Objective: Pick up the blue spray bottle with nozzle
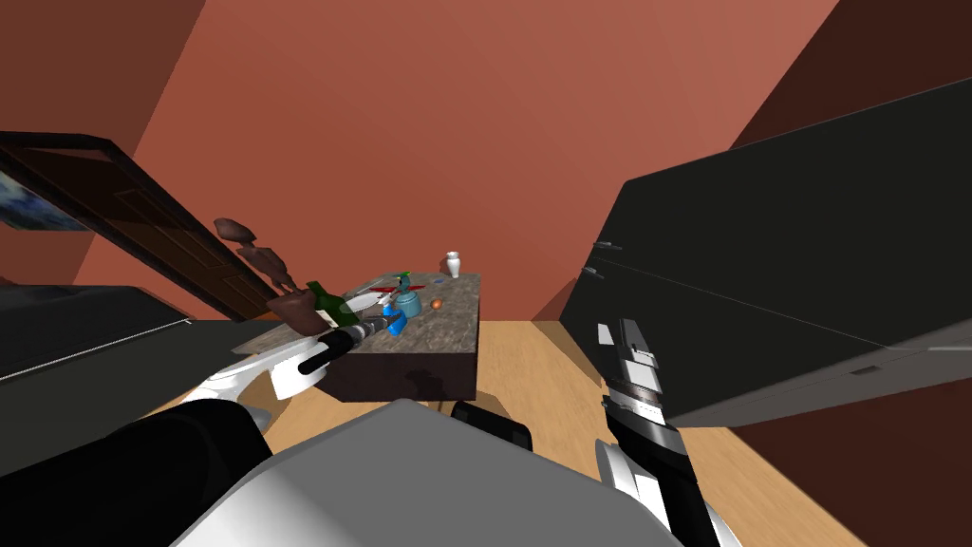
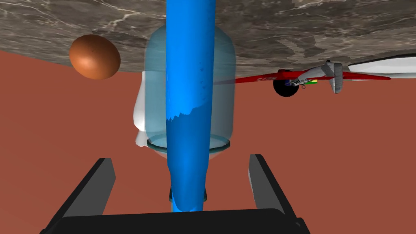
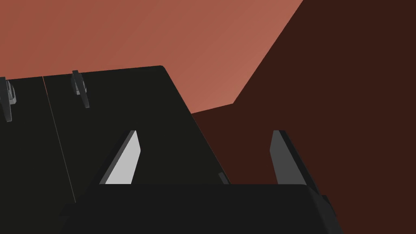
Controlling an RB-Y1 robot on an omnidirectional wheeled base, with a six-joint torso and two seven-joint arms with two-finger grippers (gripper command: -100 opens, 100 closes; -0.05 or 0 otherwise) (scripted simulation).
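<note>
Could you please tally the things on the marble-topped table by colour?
Blue: 2, a bright blue spray bottle and a pale translucent blue bottle
White: 2, a round white plate and a small white vase
Green: 1, a dark green bottle
Red: 1, a red toy plane
Brown: 2, a brown egg and a dark brown statue
Total: 8 that I can make out

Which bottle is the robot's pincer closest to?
The bright blue bottle: it sits right between the left pincer's open fingers. The pale see-through bottle is behind it, and the green bottle is off to the side.
</note>
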